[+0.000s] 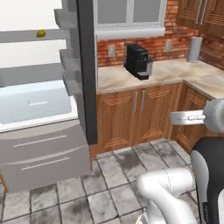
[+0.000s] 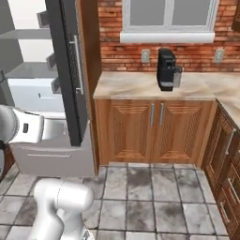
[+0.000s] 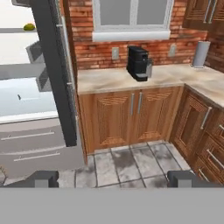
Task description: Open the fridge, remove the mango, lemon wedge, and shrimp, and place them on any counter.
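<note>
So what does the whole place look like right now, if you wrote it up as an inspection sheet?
Surface: beige counter, no food on it.
Job's things: fridge door open; mango on an upper shelf; lemon wedge and shrimp not made out.
Clutter: black coffee machine, grey canister in the corner.
Hand: hand open, empty, away from the fridge.
Cables: nothing seen.
Surroundings: brick wall, window, wooden cabinets, tiled floor.

The hand is held level with jaws spread wide and nothing between the fingertips. The arm is folded upward.
</note>
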Robot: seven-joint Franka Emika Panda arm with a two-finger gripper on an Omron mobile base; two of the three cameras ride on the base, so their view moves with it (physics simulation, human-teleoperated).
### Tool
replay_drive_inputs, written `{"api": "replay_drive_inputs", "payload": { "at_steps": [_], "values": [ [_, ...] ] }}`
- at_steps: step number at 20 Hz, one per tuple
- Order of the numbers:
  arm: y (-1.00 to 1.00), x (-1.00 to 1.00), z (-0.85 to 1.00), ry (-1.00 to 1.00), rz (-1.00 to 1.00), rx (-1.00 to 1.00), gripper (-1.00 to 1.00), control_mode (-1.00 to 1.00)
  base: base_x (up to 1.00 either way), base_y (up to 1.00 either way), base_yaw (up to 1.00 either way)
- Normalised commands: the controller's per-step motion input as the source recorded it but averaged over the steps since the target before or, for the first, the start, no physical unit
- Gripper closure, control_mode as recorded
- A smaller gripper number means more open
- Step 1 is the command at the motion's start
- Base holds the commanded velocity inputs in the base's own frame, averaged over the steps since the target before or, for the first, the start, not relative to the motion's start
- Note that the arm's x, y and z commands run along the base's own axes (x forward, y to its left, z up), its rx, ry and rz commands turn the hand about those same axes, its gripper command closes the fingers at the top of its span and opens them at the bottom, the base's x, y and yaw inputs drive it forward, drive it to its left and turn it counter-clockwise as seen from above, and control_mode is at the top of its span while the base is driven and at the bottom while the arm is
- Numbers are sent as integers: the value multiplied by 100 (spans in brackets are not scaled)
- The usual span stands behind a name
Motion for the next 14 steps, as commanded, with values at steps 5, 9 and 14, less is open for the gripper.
{"api": "replay_drive_inputs", "payload": {
  "at_steps": [5, 9, 14],
  "values": [
    [0, 0, 0, 0, 0, 0, -100, 100, 27, 100, 5],
    [0, 0, 0, 0, 0, 0, -100, 100, 21, 99, 3],
    [0, 0, 0, 0, 0, 0, -100, 100, 56, 61, 5]
  ]
}}
